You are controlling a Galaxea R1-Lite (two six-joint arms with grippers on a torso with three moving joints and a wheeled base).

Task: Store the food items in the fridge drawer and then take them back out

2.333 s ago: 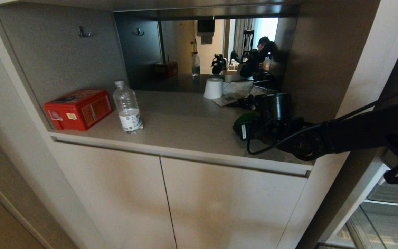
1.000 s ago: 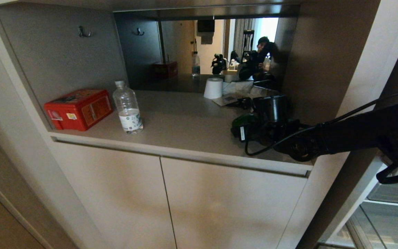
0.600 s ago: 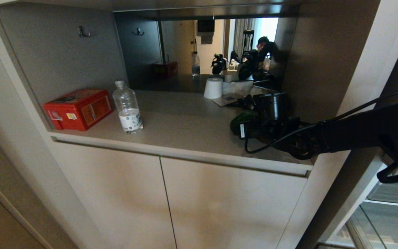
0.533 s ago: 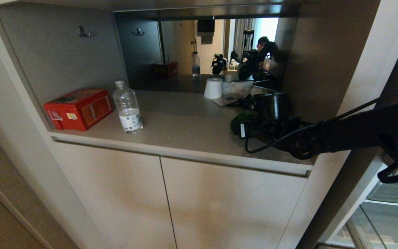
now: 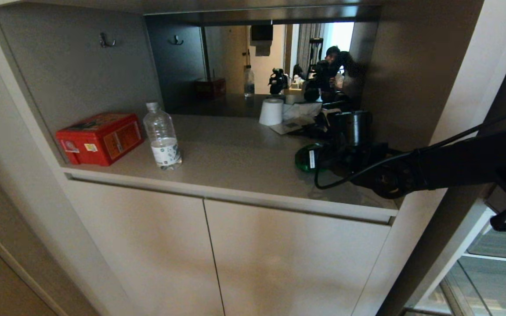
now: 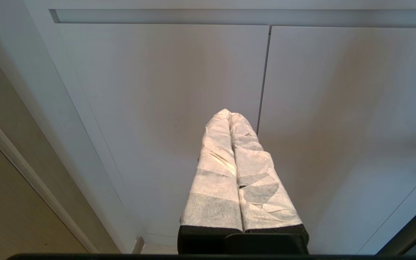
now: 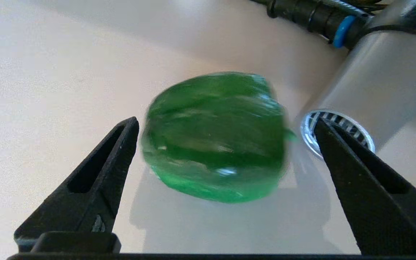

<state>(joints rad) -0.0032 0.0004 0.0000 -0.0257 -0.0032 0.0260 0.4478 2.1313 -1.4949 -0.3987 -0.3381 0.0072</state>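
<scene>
The green bell pepper (image 7: 217,135) lies on the beige counter (image 5: 235,162), at its right end, blurred with motion. My right gripper (image 7: 226,122) is open around it. Both black fingers stand clear of its sides. In the head view the pepper (image 5: 302,158) shows just left of the right gripper (image 5: 313,154). My left gripper (image 6: 228,113) is shut on nothing, its white-wrapped fingers pressed together in front of the cabinet doors. The potato is out of view. Clear fridge panels (image 5: 494,272) show at the lower right; I cannot tell whether they are the fridge drawer.
A metal cylinder (image 5: 353,127) stands right behind the pepper, close to one finger. A white cup (image 5: 272,112) and papers (image 5: 299,116) sit at the back. A water bottle (image 5: 162,137) and a red box (image 5: 100,138) stand at the left. A mirror reflects a person.
The pepper has come down onto the counter and sits free between the fingers, still moving. The right arm has shifted slightly back and up. The left arm has not moved.
</scene>
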